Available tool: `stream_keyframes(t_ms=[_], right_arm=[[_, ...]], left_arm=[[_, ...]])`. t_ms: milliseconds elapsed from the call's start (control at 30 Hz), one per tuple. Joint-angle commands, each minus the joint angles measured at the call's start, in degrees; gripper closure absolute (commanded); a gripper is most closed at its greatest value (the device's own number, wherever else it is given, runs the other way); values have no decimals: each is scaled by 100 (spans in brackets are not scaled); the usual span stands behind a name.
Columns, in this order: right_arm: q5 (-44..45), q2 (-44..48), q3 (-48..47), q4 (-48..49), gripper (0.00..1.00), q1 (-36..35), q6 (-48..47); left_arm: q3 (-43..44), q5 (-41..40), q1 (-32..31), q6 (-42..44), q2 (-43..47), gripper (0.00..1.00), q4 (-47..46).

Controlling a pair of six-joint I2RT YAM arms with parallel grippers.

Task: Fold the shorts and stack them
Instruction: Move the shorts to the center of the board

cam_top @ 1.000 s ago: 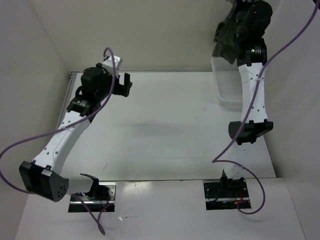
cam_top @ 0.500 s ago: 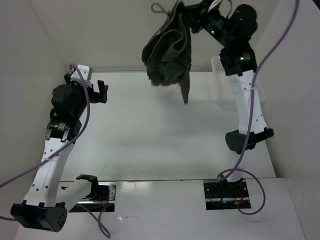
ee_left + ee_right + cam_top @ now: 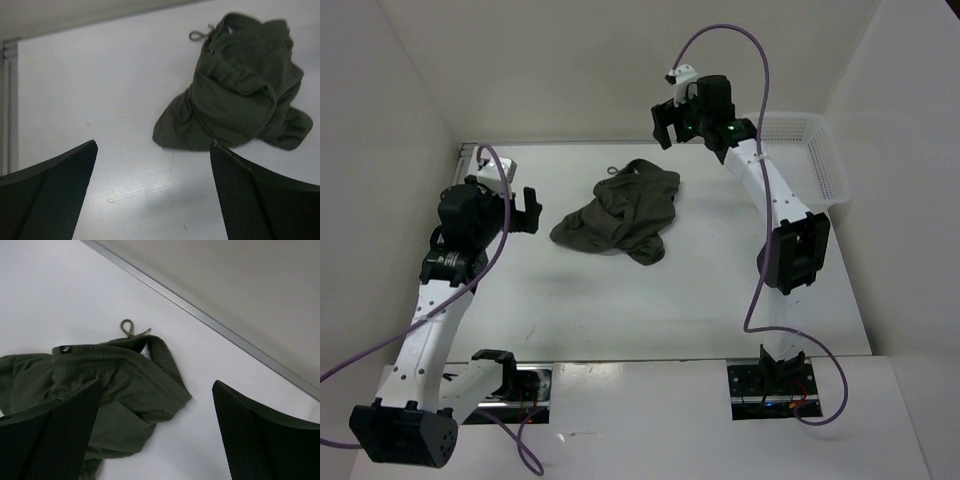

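Table: shorts crumpled, long axis near-left/far-right, waistband far; L gripper, R gripper released.

The shorts no longer hang from the right gripper. They lie crumpled on the table, and the gripper's jaws are now spread empty just beyond them.

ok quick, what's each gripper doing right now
left gripper: open, holding nothing
right gripper: open, holding nothing; the shorts lie loose on the table
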State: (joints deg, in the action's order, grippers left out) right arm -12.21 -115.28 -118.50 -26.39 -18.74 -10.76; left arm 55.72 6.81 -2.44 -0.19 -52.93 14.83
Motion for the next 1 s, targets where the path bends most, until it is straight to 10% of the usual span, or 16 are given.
stream_keyframes(t_ms=[0, 200, 567, 967], right_arm=[[-72, 393, 255, 73, 5, -743, -681], [236, -485, 251, 388, 24, -1342, 512], [1395, -2507, -1439, 565, 22, -1791, 1832], [896, -2438, -904, 451, 39, -1791, 1973]], left_arm=[[-316, -229, 33, 19, -296, 0, 162], [-607, 334, 94, 19, -946, 0, -102], [-1064, 1964, 701, 19, -2545, 0, -1641], [-879, 1965, 753, 19, -4199, 3, -1958]])
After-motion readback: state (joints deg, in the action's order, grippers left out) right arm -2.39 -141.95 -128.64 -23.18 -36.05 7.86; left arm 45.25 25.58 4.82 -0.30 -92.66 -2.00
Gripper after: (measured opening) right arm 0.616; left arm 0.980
